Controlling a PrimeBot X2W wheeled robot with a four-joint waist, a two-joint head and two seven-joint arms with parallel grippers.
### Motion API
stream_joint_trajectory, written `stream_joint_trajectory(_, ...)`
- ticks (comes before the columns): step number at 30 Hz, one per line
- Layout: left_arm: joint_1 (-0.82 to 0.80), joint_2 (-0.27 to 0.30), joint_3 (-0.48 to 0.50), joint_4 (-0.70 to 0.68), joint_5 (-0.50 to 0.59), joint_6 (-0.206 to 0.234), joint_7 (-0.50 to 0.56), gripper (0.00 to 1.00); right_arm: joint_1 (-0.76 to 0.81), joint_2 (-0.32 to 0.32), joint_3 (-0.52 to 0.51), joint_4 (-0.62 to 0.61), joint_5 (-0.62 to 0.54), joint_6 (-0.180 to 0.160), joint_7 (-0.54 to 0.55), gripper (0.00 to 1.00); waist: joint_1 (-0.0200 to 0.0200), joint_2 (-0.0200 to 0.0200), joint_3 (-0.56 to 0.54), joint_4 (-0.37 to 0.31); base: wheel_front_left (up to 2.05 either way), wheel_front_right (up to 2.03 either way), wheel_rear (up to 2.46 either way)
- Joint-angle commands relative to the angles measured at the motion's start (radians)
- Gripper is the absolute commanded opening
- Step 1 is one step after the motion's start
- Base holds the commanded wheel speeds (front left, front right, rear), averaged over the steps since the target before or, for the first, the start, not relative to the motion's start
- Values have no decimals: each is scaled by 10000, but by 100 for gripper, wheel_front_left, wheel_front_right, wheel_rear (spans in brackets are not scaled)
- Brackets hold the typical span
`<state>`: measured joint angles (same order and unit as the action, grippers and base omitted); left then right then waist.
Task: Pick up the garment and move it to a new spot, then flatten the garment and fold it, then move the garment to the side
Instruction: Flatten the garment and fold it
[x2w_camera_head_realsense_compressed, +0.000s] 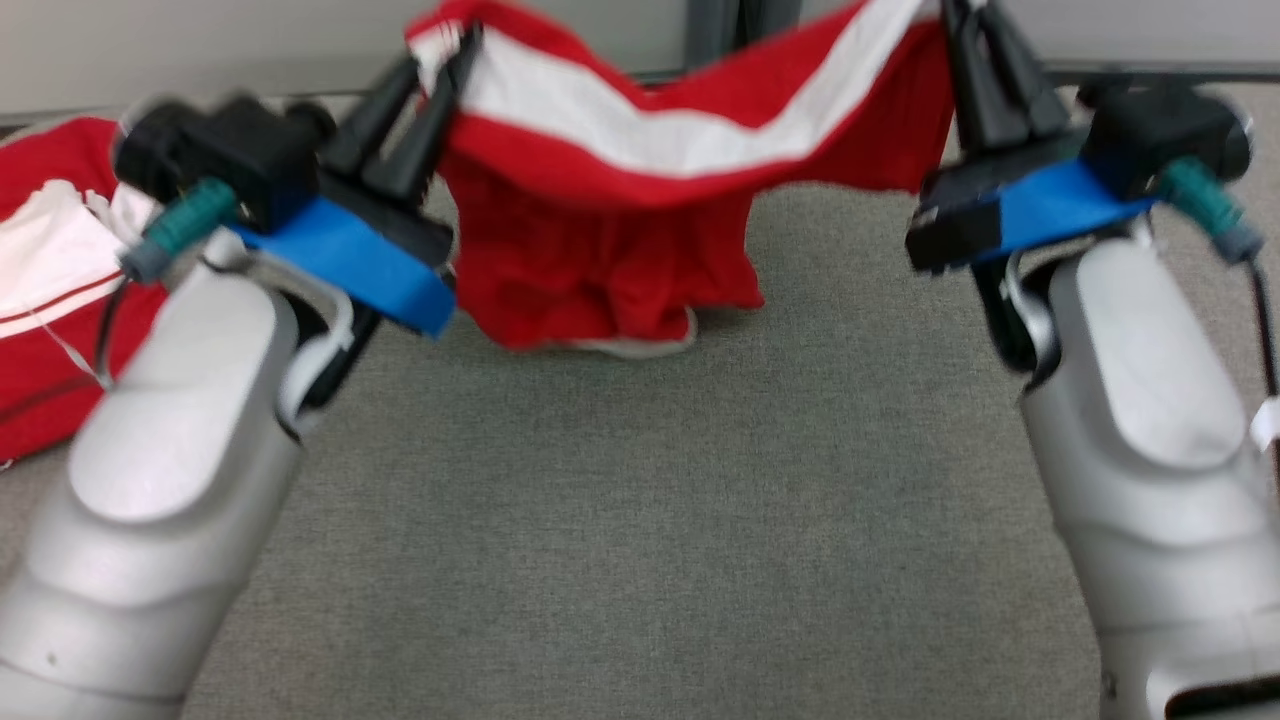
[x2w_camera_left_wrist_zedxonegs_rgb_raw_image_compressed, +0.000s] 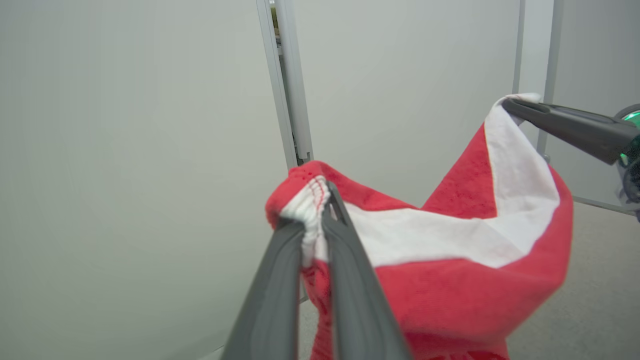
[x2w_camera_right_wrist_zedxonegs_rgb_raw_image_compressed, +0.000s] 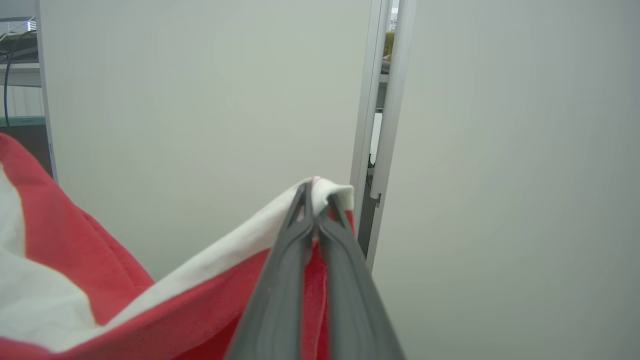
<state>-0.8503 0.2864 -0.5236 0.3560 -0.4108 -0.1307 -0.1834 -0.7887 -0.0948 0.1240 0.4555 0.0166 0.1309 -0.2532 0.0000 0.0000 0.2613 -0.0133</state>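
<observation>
Up at the top of the head view, the left gripper (x2w_camera_head_realsense_compressed: 447, 62) is clamped on one end of the garment (x2w_camera_head_realsense_compressed: 600, 250). Its two dark fingers pinch a bunched white hem with red stitching, which the left wrist view shows close up. Opposite it, the right gripper (x2w_camera_head_realsense_compressed: 968, 20) is likewise closed tight on the other end, and in the right wrist view its fingertips meet over a fold of white cloth. Between the two grips the garment hangs like a hammock: a red piece with a broad white band that sags in a curve from one gripper to the other. Below the band the red cloth drops in loose folds. Its lowest edge, trimmed in white, reaches down to the grey carpet (x2w_camera_head_realsense_compressed: 640, 520) between the arms, nearer the left one, though whether it touches is hard to tell. The pale left forearm (x2w_camera_head_realsense_compressed: 170, 430) and right forearm (x2w_camera_head_realsense_compressed: 1150, 400) rise from the lower corners of the head view. Off to the robot's left, another red and white garment (x2w_camera_head_realsense_compressed: 50, 290) lies crumpled on the carpet, apart from the held one. Behind everything stand plain pale wall panels (x2w_camera_left_wrist_zedxonegs_rgb_raw_image_compressed: 125, 150) joined by a grey upright post (x2w_camera_left_wrist_zedxonegs_rgb_raw_image_compressed: 292, 100)
</observation>
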Motion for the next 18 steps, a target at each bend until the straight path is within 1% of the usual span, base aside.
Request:
stream_joint_trajectory(1, -1101, 153, -127, 181, -259, 13, 160, 0, -1138, -70, -146, 217, 164, -3, 75, 0, 0, 0, 782, -330, 0, 0, 0)
stream_joint_trajectory(3, -2324, 302, -256, 440, -588, 13, 356, 0, -2332, -81, -392, 508, 381, -3, 162, 0, 0, 0, 1178, -472, 0, 0, 0)
stream_joint_trajectory(6, -4032, 375, -574, 977, -915, 13, 340, 0, -3953, -158, -699, 1005, 501, -1, 194, 0, 0, 0, 1601, -601, 0, 0, 0)
stream_joint_trajectory(10, -5660, 411, -1047, 1578, -1163, 13, 29, 0, -5534, -430, -812, 1773, 477, -3, 115, 0, 0, 0, 1965, -716, 0, 0, 0)
stream_joint_trajectory(15, -6311, 328, -1372, 2127, -1536, 13, -376, 0, -6151, -628, -743, 2352, 533, -3, -26, 0, 0, 0, 2162, -712, 0, 0, 0)
stream_joint_trajectory(18, -6057, 307, -1728, 2443, -1771, 13, -582, 0, -5880, -651, -830, 2693, 803, -3, -72, 0, 0, 0, 2310, -653, 0, 0, 0)
